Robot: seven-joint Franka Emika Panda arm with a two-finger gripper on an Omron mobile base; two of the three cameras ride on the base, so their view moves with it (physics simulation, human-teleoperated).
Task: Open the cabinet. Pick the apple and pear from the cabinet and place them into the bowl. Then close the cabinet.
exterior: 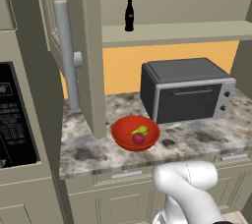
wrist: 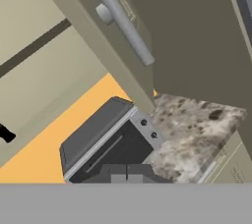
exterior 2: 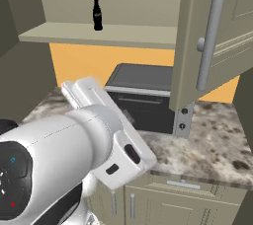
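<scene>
Left base view shows the apple (exterior: 139, 138) and pear (exterior: 140, 130) in the red bowl (exterior: 121, 132) on the worktop (exterior: 83, 149), with both cabinet (exterior: 91, 46) doors open. Hand view crops the clenched, empty pincer (wrist: 127, 174) to its fingertips before the toaster oven (wrist: 98, 134).

The arm (exterior 2: 94, 135) is glossy white, built of thick rounded segments with a boxy link carrying two small dark oval recesses. Its near joint cap is black, marked with what may be tiny blue and red dots. The finger tips (wrist: 114, 173) are dark grey.
</scene>
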